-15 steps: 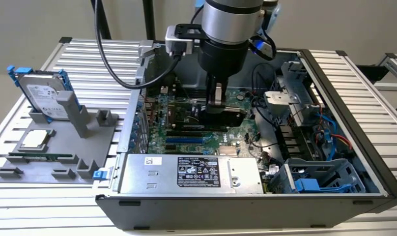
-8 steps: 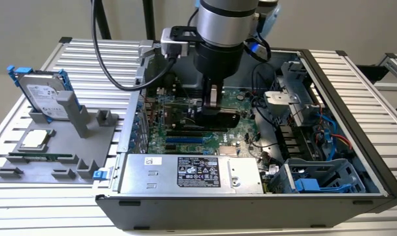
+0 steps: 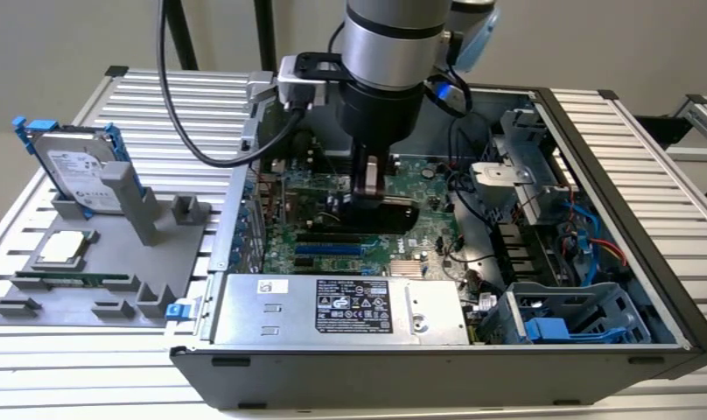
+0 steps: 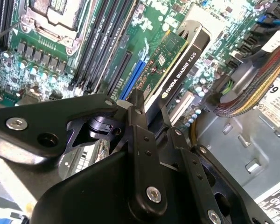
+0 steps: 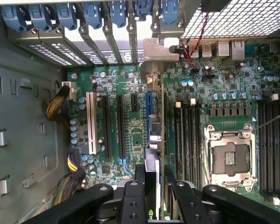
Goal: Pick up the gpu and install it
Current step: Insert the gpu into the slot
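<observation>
An open computer case [image 3: 633, 289] fills the middle and right of the exterior view, lying on a slatted metal table [image 3: 143, 96]. The arm [image 3: 388, 52] comes down from the top centre of that frame into the case, over the green motherboard [image 3: 330, 227].

The gripper [image 3: 374, 194] sits low in the middle of the frame with its fingers [image 4: 139, 135] clamped on the gpu [image 4: 177, 60], which stands on edge above the board. In the second wrist view the card runs from the fingers toward the upper right of the frame, green board on one face and black cooler on the other. In the first wrist view its edge [image 5: 151, 135] lines up beside the blue slot [image 5: 148, 105] at centre frame; whether it is seated I can't tell.

At the left of the exterior view a grey holder [image 3: 108, 262] carries a silver hard drive [image 3: 80, 166] with blue rails, upright in the upper left, and a memory stick [image 3: 73, 280] lying flat lower down.
</observation>
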Motion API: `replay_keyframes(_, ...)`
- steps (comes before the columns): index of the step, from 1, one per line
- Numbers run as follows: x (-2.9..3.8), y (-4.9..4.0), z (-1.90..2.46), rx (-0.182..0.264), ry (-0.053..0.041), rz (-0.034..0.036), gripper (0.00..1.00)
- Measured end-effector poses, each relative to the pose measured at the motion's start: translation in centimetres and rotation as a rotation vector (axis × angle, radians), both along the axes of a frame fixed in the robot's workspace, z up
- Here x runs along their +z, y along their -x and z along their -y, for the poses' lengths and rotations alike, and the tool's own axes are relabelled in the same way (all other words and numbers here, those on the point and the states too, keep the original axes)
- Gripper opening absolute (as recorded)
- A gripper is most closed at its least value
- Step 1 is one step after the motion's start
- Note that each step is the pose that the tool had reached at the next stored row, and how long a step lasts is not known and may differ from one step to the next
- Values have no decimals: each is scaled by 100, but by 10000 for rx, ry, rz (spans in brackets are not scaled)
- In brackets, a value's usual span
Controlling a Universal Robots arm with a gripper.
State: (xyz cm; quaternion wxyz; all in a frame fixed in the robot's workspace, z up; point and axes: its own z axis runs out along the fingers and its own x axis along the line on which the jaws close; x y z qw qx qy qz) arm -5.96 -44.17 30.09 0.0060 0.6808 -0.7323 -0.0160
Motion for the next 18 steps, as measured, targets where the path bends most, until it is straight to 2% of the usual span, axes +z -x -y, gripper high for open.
replay_keyframes(6, -57, 41, 0, 39, 1, -67, 0)
replay_keyframes(18, -157, 122, 5, 170, 2, -70, 0)
